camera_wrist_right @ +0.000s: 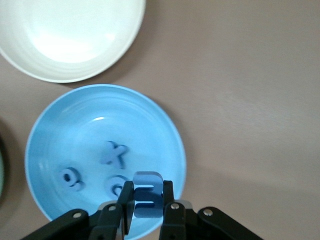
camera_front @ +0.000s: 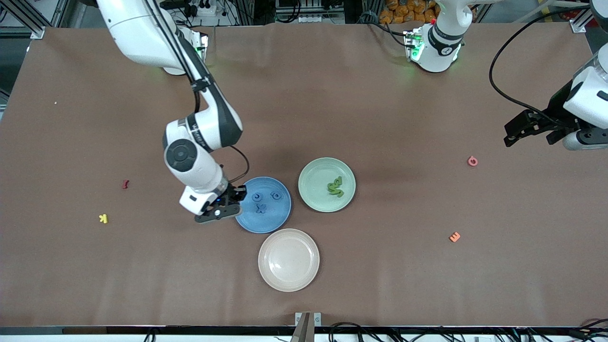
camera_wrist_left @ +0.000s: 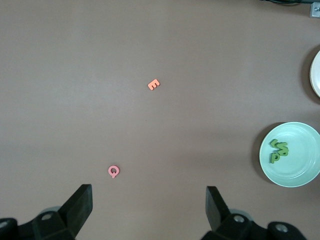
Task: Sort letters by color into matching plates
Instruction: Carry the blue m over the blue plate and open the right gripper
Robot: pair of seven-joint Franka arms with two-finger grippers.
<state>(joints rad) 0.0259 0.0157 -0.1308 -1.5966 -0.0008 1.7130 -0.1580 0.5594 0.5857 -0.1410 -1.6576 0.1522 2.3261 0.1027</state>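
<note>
The sorting looks close to finished. The blue plate [camera_front: 280, 216] already carries three blue letters [camera_front: 260, 208], and a fourth blue letter [camera_wrist_right: 147, 201] is pinched in the right claw [camera_front: 227, 203], which hangs over that plate's rim on the side toward the right arm's end of the worktop [camera_front: 332, 95]. The jaws are closed narrow on the letter, which stands upright between the fingertips above the plate's inner edge. The green plate [camera_front: 313, 175], just beside the blue one and toward the left arm's end, holds a small heap of green letters [camera_front: 335, 186]; they overlap, so how many lie there cannot be told. No blue or green letter shows loose on the worktop, so by my reckoning the drop of this last blue piece is about all that is left. The cream plate [camera_front: 289, 260], nearer the front camera, lies bare. Stray pieces lie well apart: a pink letter [camera_front: 472, 161] and an orange letter [camera_front: 454, 236] toward the left arm's end, a red letter [camera_front: 125, 184] and a yellow letter [camera_front: 103, 218] toward the right arm's end. The right arm reaches down from its base, elbow bent, wrist pointed steeply at the plate. The left arm waits at its end of the worktop, the left claw [camera_wrist_left: 149, 207] spread wide and holding nothing, above the pink letter.
</note>
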